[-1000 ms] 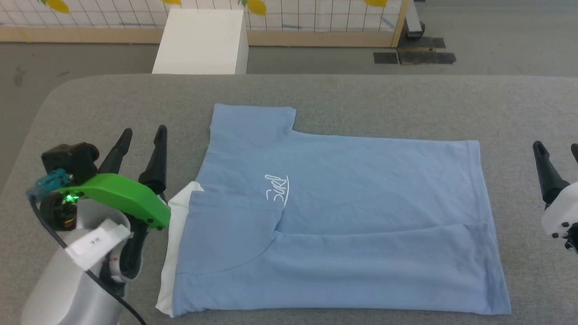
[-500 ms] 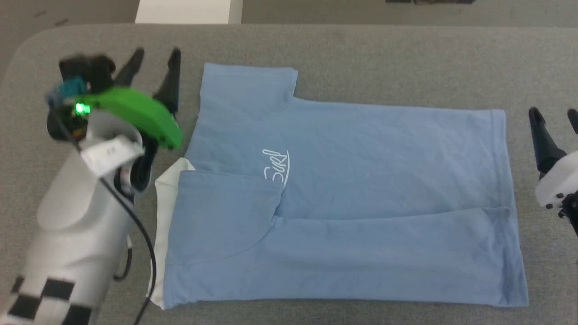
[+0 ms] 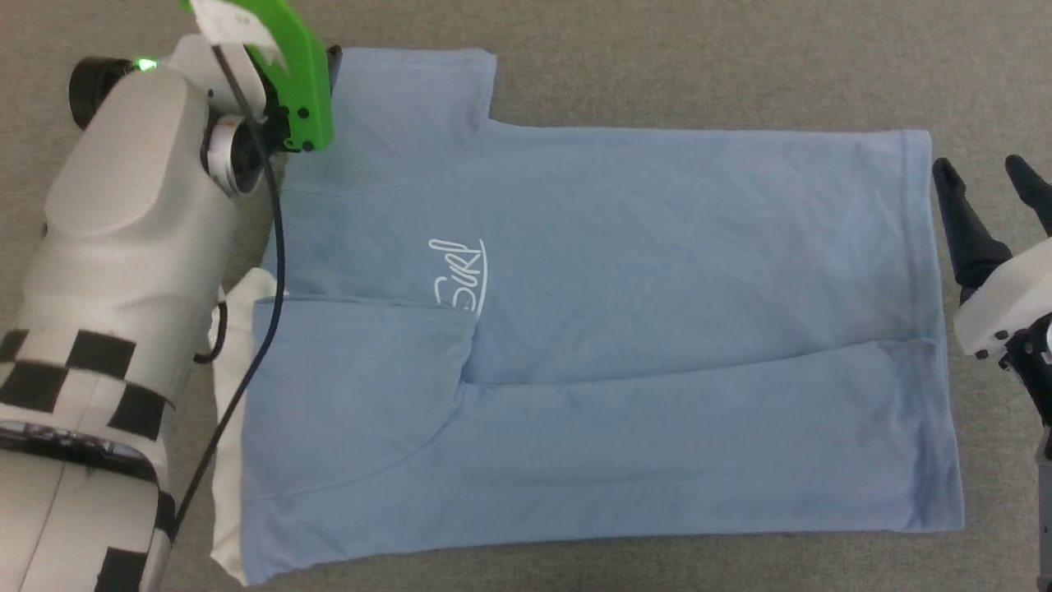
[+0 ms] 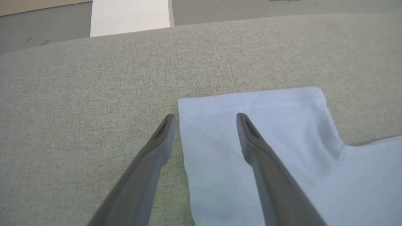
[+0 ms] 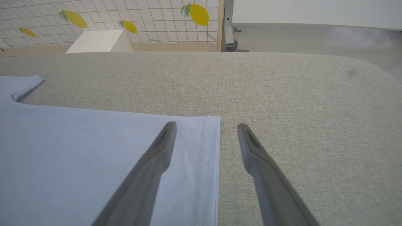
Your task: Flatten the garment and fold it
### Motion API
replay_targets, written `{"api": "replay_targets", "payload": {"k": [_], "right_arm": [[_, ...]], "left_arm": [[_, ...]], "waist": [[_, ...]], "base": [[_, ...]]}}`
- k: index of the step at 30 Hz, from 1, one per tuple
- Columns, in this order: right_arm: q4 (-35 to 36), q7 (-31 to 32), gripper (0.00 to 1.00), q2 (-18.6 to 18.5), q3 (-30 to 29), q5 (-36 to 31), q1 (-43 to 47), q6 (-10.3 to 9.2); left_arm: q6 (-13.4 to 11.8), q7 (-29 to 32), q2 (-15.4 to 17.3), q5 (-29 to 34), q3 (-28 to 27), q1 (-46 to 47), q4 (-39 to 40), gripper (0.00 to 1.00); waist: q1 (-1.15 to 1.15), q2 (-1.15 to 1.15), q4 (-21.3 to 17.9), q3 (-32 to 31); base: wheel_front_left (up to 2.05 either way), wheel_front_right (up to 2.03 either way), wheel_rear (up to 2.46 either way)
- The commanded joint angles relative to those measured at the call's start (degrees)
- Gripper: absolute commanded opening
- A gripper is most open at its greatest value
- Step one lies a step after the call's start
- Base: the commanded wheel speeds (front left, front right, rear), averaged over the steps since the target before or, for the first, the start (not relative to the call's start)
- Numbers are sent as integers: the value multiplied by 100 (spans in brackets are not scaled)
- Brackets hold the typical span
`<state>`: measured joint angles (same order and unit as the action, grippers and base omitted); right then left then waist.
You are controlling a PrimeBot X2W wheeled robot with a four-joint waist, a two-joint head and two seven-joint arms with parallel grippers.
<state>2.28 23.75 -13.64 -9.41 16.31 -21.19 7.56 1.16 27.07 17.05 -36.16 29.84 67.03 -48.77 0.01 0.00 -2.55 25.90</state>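
Garment (image 3: 625, 329): laid flat, near edge folded over. Left gripper (image 4: 205, 119), right gripper (image 5: 207, 127): both spread empty, set astride its far corners, apparently for pinching.

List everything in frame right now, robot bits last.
shirt: 1, light blue, flat on the table, near edge folded over
lining: 1, white, at the shirt's left edge
logo: 1, white script, on the shirt's chest
table: 1, grey fabric top, under the shirt
box: 1, white, on the floor beyond the table
screen: 1, white grid, behind the box
lemon prints: 4, yellow, on the screen
post: 1, grey, beside the screen
floor: grey, past the table
left arm: 1, pale with black checks, green cover
left tool: 1, dark, open, over the sleeve corner
right tool: 1, dark, open, astride the hem
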Motion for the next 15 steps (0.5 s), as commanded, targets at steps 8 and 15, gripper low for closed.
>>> {"api": "replay_targets", "payload": {"k": [8, 15], "right_arm": [[229, 2, 100, 82, 54, 109, 64, -8], [330, 2, 100, 124, 64, 136, 94, -8]], "left_arm": [[-294, 1235, 237, 384, 406, 408, -563, 100], [-483, 2076, 195, 176, 396, 214, -809, 86]], "waist": [[-1, 0, -467, 518], [-1, 0, -505, 702]], "base": [[0, 0, 0], [0, 0, 0]]}}
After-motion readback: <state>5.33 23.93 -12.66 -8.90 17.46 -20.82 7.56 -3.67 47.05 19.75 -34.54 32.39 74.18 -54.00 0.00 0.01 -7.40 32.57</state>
